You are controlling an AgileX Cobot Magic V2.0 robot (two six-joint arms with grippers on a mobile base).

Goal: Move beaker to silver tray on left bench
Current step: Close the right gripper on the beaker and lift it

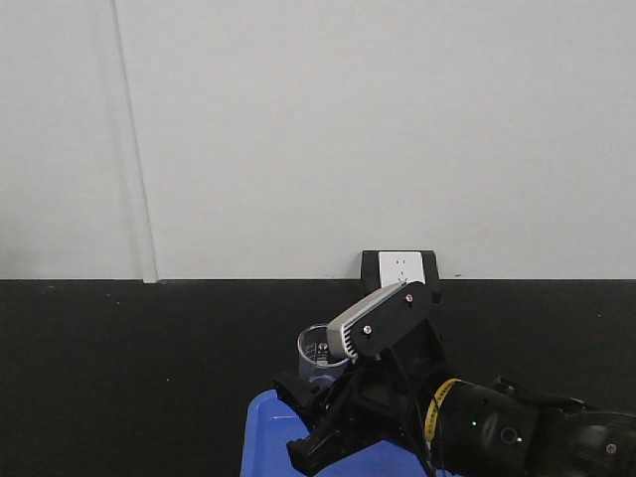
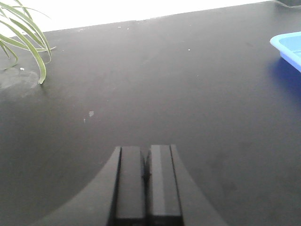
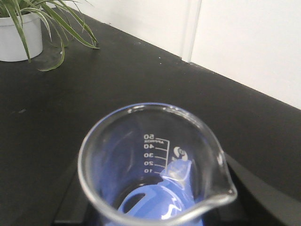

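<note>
Beaker: the beaker (image 3: 155, 155) stands upright between the fingers of the right hand (image 3: 155, 209), mouth up toward the wrist camera. Its pouring lip points to the lower right of that view, and the graduation marks show through the far wall.
Right hand: closed on the beaker, with one dark finger on each side of the glass.
Height: in the front view the beaker sits at the far edge of the blue tray (image 1: 266, 437). I cannot tell whether its base is clear of that tray.
Left hand: the left hand (image 2: 146, 183) has its fingers pressed together and holds nothing. It is low over bare bench, with the blue tray off at its right edge.
Nearer arm: the right, since it already has the glass. The left hand is well apart from it.
Silver tray: not in any view, so its bearing from the beaker cannot be read here. Going by the task, the carry probably heads left.
Long axis: vertical, and I judge it should stay so during the carry.
Bench: the bench (image 2: 164, 94) is flat matte black with a few pale specks, and it is bare ahead of the left hand.
Room: a plain white wall (image 1: 348, 129) rises behind the bench, with a socket plate (image 1: 400, 266) at its foot. A green plant (image 3: 51, 19) in a white pot (image 3: 19, 40) stands on the bench to the left.
Risk: the glass is smooth, so I judge a sudden swing could let it slip.
</note>
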